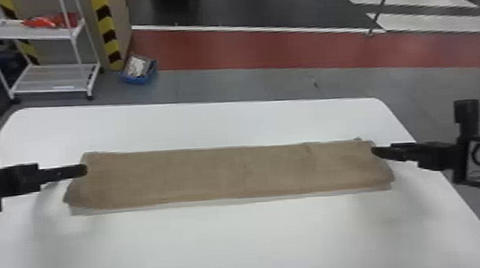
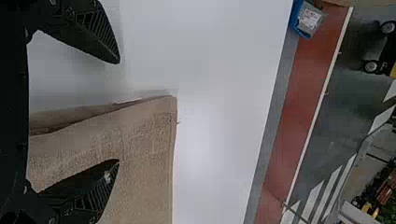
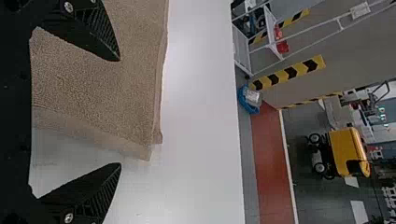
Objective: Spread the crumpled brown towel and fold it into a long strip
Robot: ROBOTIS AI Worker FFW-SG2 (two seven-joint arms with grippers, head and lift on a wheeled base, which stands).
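Left gripper (image 2: 118, 112): spread, mid-left of my head view
Right gripper (image 3: 120, 112): spread, mid-right
Brown towel (image 1: 229, 173): probably soft, light; I'd pinch both short ends

Lighting reading bright; tbl (image 1: 233, 242) showing pale sheen, soft shadows falling twd L & R edges.

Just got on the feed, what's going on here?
The robot is working on folding the towel, which lies across the table as a long strip. The left gripper is at the strip's left end and the right gripper at its right end. Both are open, each with one finger over the cloth, and neither is gripping it.
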